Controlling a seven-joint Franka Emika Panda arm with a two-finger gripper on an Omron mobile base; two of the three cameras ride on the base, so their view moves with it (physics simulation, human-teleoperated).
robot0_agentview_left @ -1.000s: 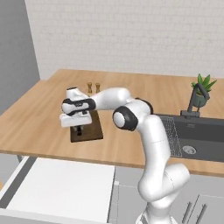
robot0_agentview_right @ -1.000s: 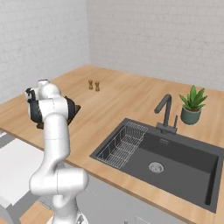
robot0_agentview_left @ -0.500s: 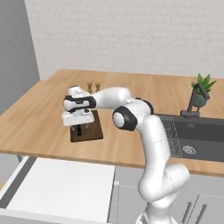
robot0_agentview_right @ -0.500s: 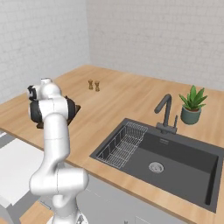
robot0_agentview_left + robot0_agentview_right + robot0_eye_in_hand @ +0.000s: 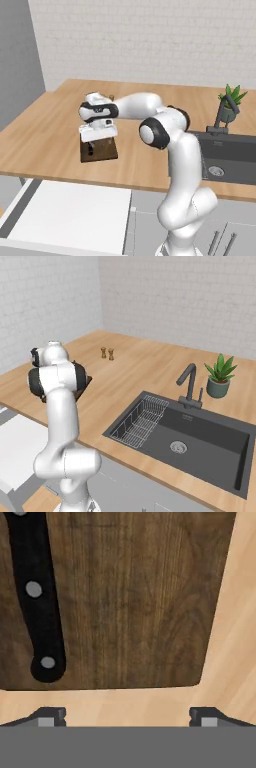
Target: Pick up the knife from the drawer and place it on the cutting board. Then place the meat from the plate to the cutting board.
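**A:** Entry, knife placement. Starting at the left of the hand view: you can see the knife (image 5: 37,597) lying flat on the cutting board (image 5: 135,597), its black riveted handle running from about 11 o'clock down to 8 o'clock, butt end just inside the board's near edge. The blade is out of frame.

**B:** And the gripper?

**A:** The gripper (image 5: 127,718) has its jaws spread wide with nothing between them; both tips show at the bottom, over bare counter (image 5: 235,662) just off the board's edge. It touches neither knife nor board. From the left base view you see the gripper (image 5: 98,142) hanging directly above the cutting board (image 5: 100,150), with the drawer (image 5: 70,215) pulled out at 6 o'clock below the counter's edge.

**B:** Handling notes, should you need to re-grip the knife?

**A:** My judgement: stiff, light, thin and low-lying, so little to catch. Take the handle across its width, near mid-length between the rivets (the blade is likely slicker and narrower). Expect it to pivot if pinched near the butt.

**B:** And the meat?

**A:** You can't make out the meat or the plate in these views. I'd guess a small, soft lump: a gentle, centred pinch.

**B:** Status?

**A:** Knife step looks done; meat transfer not yet begun.
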